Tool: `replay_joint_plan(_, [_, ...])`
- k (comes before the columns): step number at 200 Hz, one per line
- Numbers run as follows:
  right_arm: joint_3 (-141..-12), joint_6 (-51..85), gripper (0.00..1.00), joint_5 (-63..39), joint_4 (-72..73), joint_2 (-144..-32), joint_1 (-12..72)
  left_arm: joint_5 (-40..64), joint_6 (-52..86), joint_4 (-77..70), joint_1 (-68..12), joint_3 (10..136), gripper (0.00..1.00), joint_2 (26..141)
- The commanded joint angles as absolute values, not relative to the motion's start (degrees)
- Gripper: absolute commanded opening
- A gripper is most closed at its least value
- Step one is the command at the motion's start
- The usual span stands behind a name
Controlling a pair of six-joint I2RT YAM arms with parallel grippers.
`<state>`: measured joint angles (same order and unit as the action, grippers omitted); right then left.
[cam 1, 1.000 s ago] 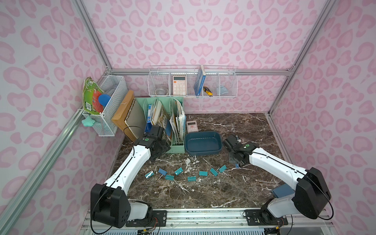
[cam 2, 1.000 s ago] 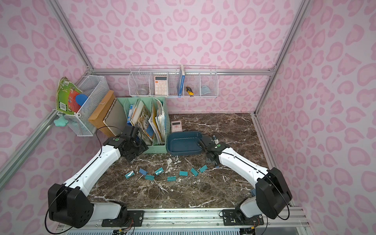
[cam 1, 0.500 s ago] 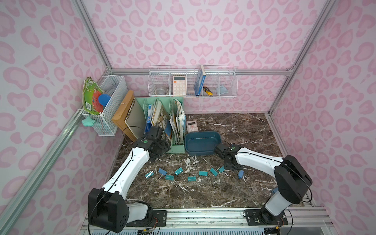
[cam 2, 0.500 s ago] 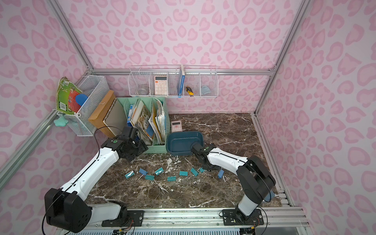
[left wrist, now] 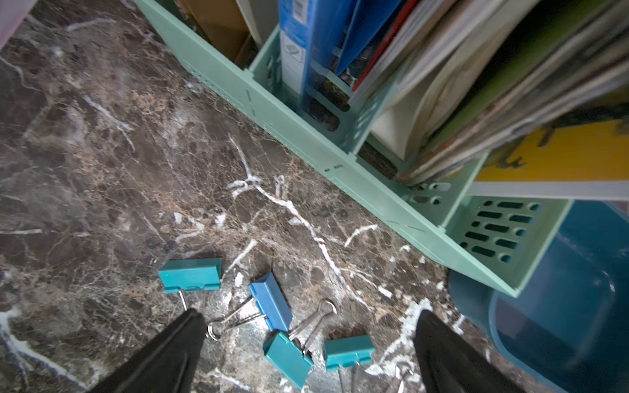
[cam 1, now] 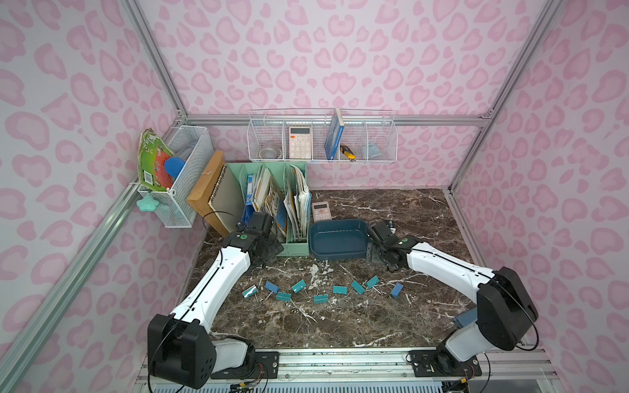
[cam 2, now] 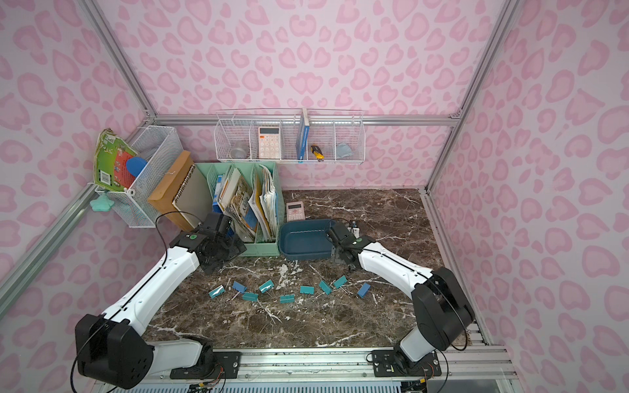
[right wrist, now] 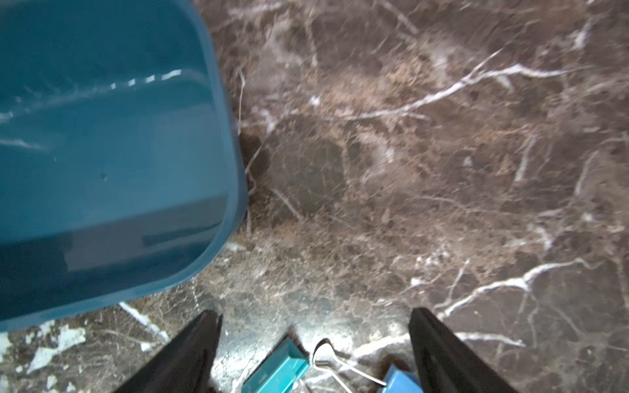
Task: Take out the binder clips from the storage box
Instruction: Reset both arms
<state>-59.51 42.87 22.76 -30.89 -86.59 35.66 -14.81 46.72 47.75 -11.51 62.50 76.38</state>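
The dark blue storage box point(cam 1: 338, 250) point(cam 2: 308, 253) stands mid-table with nothing showing inside it. Several binder clips lie in a loose row in front of it, from a teal one point(cam 1: 249, 291) at the left to a blue one point(cam 1: 397, 290) point(cam 2: 363, 290) at the right. My left gripper point(cam 1: 272, 251) point(left wrist: 309, 314) hangs open by the organizer's front, above a blue clip point(left wrist: 270, 301) and a teal clip point(left wrist: 349, 350). My right gripper point(cam 1: 376, 254) point(right wrist: 315, 313) is open and holds nothing beside the box's right end point(right wrist: 235, 190); a teal clip point(right wrist: 279, 369) lies below it.
A mint-green file organizer point(cam 1: 296, 244) full of books stands left of the box, with a pink calculator point(cam 1: 321, 210) behind it. White wire baskets hang on the back wall point(cam 1: 321, 136) and left wall point(cam 1: 177, 177). A spiral notebook point(cam 1: 223, 200) leans at the left.
My right gripper has gone from shut to open, leaving a blue clip at the row's right end, and has drawn back to the box. My left gripper has opened wider.
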Motion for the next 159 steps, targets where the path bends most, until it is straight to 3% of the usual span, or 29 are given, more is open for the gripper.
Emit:
replay_joint_plan(1, [-55.5, 37.8, 0.99, 26.8, -22.3, -81.8, 31.6, -25.7, 45.6, 45.3, -9.9, 61.1, 1.0, 78.3])
replay_joint_plan(44, [-35.1, 24.7, 0.99, 29.7, 12.3, -69.5, 19.1, -39.1, 40.5, 29.2, -3.4, 53.9, 1.0, 82.3])
replay_joint_plan(84, [-18.2, 16.3, 0.99, 32.1, 45.2, -69.3, 9.2, -38.2, 27.6, 9.1, 0.1, 50.6, 0.99, 85.7])
replay_joint_plan(123, [-17.7, 10.3, 0.99, 34.9, 52.6, -79.3, 4.8, -39.3, 15.1, -10.9, 0.8, 46.3, 0.99, 92.7])
replay_joint_plan(145, [-18.7, 8.7, 1.0, 34.8, 56.4, -83.0, 4.1, -30.0, 12.6, -19.0, 2.7, 41.1, 0.99, 92.1])
replay_joint_plan(159, [-18.8, 10.1, 1.0, 29.7, 56.7, -83.5, 2.7, -26.0, 10.8, -23.0, 2.9, 38.3, 0.99, 90.6])
